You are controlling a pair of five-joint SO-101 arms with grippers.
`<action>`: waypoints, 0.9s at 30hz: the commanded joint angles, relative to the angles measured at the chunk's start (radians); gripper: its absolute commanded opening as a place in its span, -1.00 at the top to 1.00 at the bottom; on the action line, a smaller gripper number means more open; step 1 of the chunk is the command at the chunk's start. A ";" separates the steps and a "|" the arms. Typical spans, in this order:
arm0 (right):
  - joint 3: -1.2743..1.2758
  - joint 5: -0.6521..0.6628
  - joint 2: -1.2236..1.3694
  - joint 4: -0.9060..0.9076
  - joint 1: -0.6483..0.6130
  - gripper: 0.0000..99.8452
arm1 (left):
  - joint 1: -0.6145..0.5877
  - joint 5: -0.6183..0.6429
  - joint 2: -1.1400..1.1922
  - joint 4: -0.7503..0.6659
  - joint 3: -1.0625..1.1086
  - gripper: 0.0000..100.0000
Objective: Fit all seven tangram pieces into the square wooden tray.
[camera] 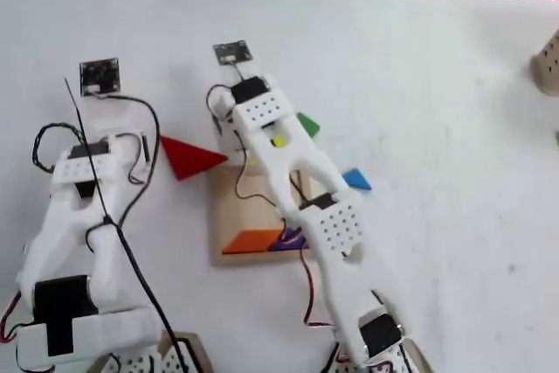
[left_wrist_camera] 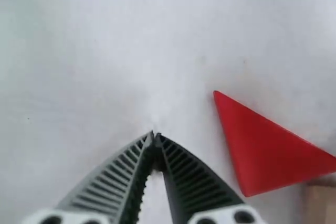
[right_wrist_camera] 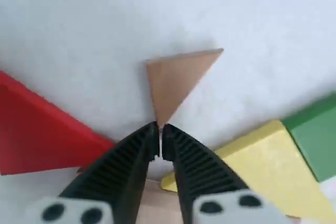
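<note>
The square wooden tray (camera: 234, 203) lies mid-table with an orange piece (camera: 251, 241) and a purple piece (camera: 289, 239) at its near edge. A red triangle (camera: 188, 157) lies on the table at the tray's far left corner. My right arm (camera: 293, 168) stretches over the tray. Its gripper (right_wrist_camera: 159, 127) is shut and empty, tips at a corner of a small tan triangle (right_wrist_camera: 176, 80), between the red triangle (right_wrist_camera: 37, 135) and a yellow piece (right_wrist_camera: 262, 166) beside a green one (right_wrist_camera: 315, 129). My left gripper (left_wrist_camera: 155, 137) is shut over bare table, left of the red triangle (left_wrist_camera: 268, 145).
A blue piece (camera: 356, 180) lies right of the tray, and the green piece (camera: 307, 124) and yellow piece (camera: 279, 140) show beside the right arm. Two small dark square circuit boards are mounted on my arms. A pale perforated object (camera: 548, 63) stands at the right edge.
</note>
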 commanded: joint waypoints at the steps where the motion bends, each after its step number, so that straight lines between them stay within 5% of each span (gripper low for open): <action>1: -0.015 -0.008 -0.140 0.028 -0.004 0.96 | -0.010 -0.009 -0.045 -0.021 -0.009 0.96; 12: -0.014 -0.012 -0.065 -0.239 0.021 0.96 | -0.010 -0.009 -0.045 -0.025 -0.009 0.96; 23: -0.011 -0.005 0.001 -0.186 0.059 0.96 | -0.010 -0.009 -0.047 -0.020 -0.009 0.96; 27: -0.012 0.118 -0.001 -0.136 0.022 0.96 | -0.010 -0.009 -0.047 -0.020 -0.009 0.96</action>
